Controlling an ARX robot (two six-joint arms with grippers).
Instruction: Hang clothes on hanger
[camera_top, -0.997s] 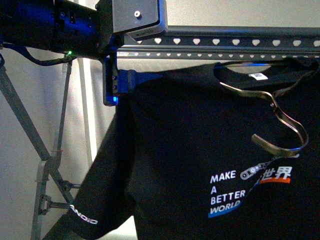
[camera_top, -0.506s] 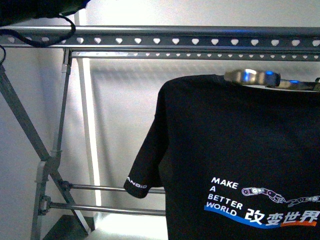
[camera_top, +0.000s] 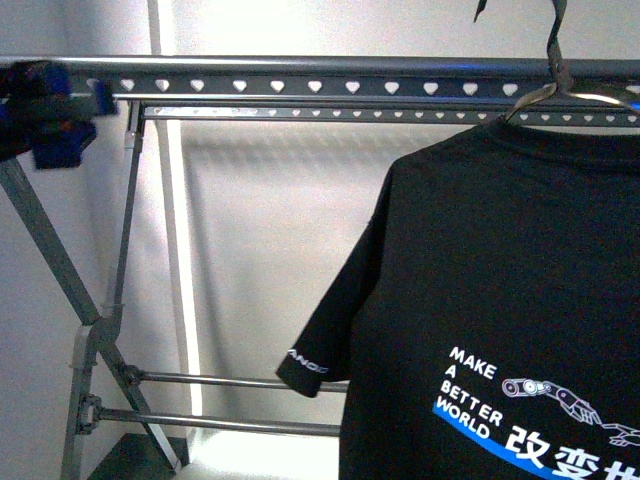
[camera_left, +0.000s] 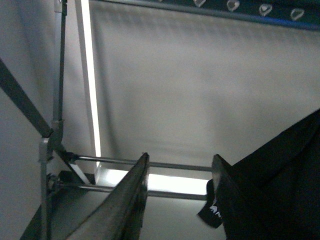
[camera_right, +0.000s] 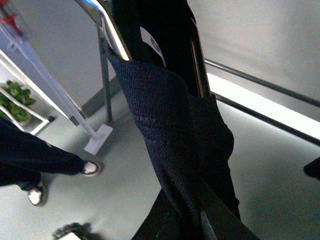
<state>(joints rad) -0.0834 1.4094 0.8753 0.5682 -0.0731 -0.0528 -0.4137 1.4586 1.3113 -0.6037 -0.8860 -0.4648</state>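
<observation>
1. Starting closest in: watching the right gripper (camera_right: 192, 220) clenching on the bunched neck fabric of the T-shirt (camera_right: 165, 125), with the wire hanger (camera_right: 199, 65) running through that same fold.
2. Seeing the T-shirt hanging full length on the right of the front view, print facing the camera, one sleeve drooping toward the middle, touching no surface.
3. Following the hook (camera_top: 556, 45) upward now: rising past the top rail (camera_top: 300, 86) of the rack (camera_top: 120, 220) and running out of frame, so not telling whether it is over the rail or only in front of it.
4. Spotting the left gripper (camera_left: 177, 200) standing released, nothing between its fingers, showing blurred at the far left end of the rail, well apart from the shirt.
5. Reaching the back of the scene: the heart-punched rail lying level, running left to right, crossing the hook's upright line squarely.
6. Judging the right arm by far the nearer one, and the coming move as needing the hook carried over that rail and lowered onto it.
</observation>
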